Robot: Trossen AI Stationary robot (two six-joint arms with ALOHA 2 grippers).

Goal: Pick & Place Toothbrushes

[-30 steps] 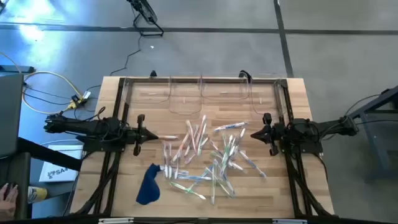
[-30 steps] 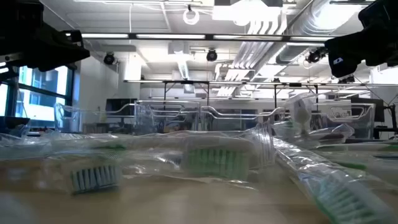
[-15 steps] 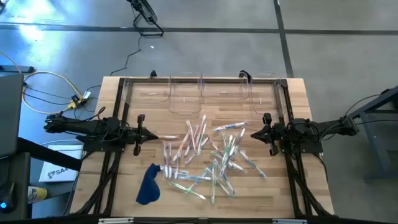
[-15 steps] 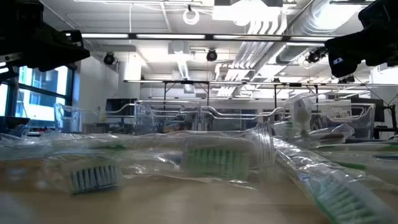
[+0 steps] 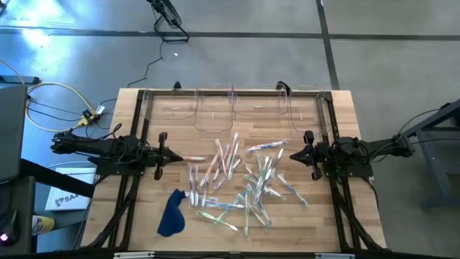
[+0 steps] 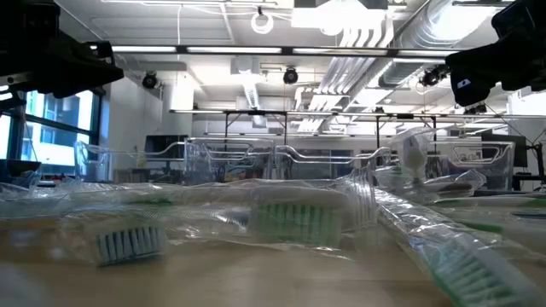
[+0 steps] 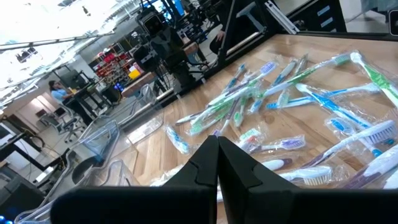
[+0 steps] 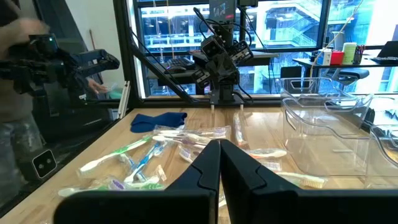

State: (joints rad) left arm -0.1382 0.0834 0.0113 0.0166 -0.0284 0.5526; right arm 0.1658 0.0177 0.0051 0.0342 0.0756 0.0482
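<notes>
Both shut, left gripper and right gripper flank toothbrushes.

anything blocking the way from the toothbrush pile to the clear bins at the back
Nothing visible does. Bare wood lies between the toothbrushes and the clear bins. The blue cloth lies off to the pile's left, on the near side, and both arms wait at the sides.
</notes>
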